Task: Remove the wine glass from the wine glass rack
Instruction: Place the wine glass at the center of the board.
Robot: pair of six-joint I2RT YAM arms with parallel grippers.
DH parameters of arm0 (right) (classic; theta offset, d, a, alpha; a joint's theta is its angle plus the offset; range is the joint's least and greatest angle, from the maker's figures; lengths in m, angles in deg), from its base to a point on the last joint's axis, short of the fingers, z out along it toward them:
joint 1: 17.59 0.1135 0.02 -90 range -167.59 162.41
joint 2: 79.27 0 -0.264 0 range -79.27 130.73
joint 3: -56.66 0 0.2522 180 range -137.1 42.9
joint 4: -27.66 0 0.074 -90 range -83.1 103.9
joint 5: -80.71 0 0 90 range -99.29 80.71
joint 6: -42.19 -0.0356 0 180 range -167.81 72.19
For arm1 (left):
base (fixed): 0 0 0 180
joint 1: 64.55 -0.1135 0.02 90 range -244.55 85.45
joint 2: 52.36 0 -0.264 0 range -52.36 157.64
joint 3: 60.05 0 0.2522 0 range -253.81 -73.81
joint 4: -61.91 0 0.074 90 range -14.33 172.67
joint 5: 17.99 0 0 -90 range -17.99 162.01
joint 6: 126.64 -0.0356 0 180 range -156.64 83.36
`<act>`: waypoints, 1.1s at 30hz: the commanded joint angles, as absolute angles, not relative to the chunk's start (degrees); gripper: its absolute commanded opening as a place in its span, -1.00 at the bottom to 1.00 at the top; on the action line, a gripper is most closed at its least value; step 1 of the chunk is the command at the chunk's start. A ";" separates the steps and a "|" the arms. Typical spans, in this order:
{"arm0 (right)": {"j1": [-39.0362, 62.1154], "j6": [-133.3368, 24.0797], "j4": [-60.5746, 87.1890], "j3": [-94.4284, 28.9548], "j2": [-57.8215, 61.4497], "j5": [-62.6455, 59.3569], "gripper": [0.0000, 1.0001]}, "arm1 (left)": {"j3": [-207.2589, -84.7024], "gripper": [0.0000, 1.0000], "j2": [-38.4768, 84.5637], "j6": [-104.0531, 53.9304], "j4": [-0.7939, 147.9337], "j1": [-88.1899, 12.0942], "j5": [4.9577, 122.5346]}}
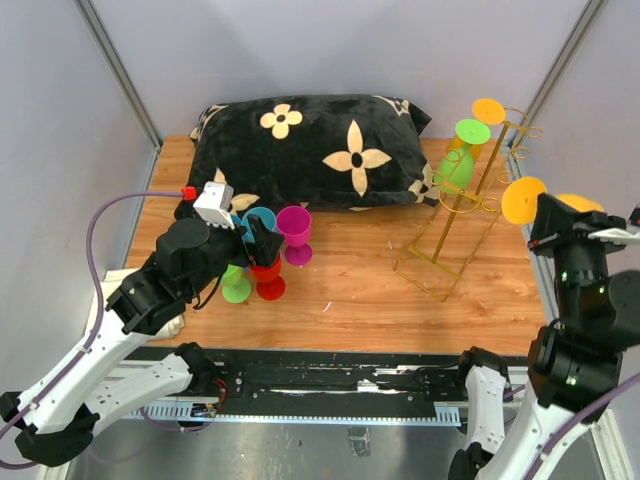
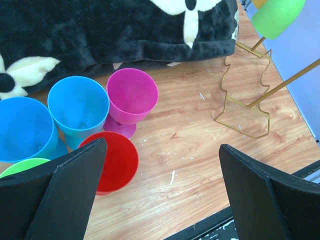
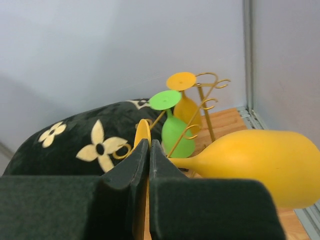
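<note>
The gold wire wine glass rack (image 1: pixel 468 212) stands at the right of the table. A green wine glass (image 1: pixel 455 166) and an orange one (image 1: pixel 487 111) hang upside down from its upper hooks. My right gripper (image 1: pixel 545 214) is shut on the round foot of a third, yellow-orange wine glass (image 1: pixel 524 200). That glass lies sideways just right of the rack, its bowl (image 3: pixel 265 165) pointing right. In the right wrist view the jaws (image 3: pixel 149 142) pinch the foot edge-on, with the rack (image 3: pixel 200 107) behind. My left gripper (image 2: pixel 162 146) hangs open over the cups, holding nothing.
Red (image 2: pixel 112 162), pink (image 2: pixel 131 97), two blue (image 2: pixel 79 107) and green (image 2: pixel 25 166) goblets stand clustered at the left. A black flowered pillow (image 1: pixel 310 150) lies along the back. Grey walls close in the table, the right one near the rack.
</note>
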State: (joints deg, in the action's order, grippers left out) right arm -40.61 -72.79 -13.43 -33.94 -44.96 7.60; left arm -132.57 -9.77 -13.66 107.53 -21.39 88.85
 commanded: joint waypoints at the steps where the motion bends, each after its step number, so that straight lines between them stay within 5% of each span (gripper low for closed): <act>1: -41.41 -69.86 -20.88 -37.00 -48.79 18.04 -0.99 | -133.86 0.99 -8.99 -12.52 105.19 -21.83 87.15; 12: -40.62 -81.22 -28.88 -32.60 -59.99 18.78 -0.99 | -131.84 0.99 -7.64 -11.01 101.72 -21.83 82.22; 22: -40.70 -97.84 -3.71 -17.39 -57.83 54.34 -0.98 | -130.12 0.99 -9.01 -10.05 98.93 -21.83 78.34; 33: -39.70 -94.69 0.67 -9.07 -57.36 64.23 -0.99 | -128.13 0.99 -5.97 -8.86 89.96 -21.83 67.56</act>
